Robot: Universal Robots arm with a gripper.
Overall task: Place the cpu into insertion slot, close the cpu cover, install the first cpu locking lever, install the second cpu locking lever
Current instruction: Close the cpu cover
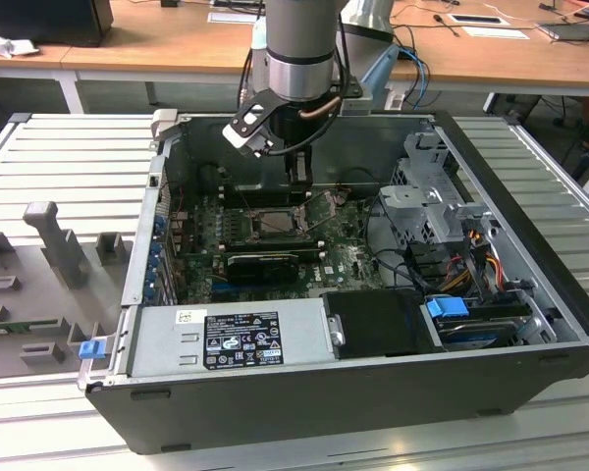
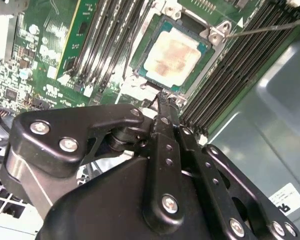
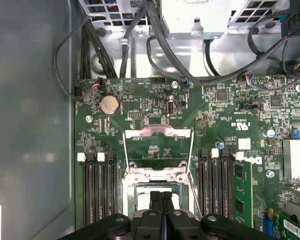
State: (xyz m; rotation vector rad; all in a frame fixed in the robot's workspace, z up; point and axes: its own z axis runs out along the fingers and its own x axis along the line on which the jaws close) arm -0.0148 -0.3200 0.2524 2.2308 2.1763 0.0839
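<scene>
Silver-grey cpu (image 2: 171, 55) flat, face-up in insertion slot (image 2: 138, 59)

Wooden desks (image 1: 157, 39) strewn with papers (image 1: 491, 22) stand behind the ribbed grey metal worktable (image 1: 69, 157), evenly lit

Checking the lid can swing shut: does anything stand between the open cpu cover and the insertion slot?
Yes. The claw, shut, stands at the edge of the insertion slot nearest the folded-back cpu cover, in its path. The cpu lies in the slot with nothing on top.
</scene>
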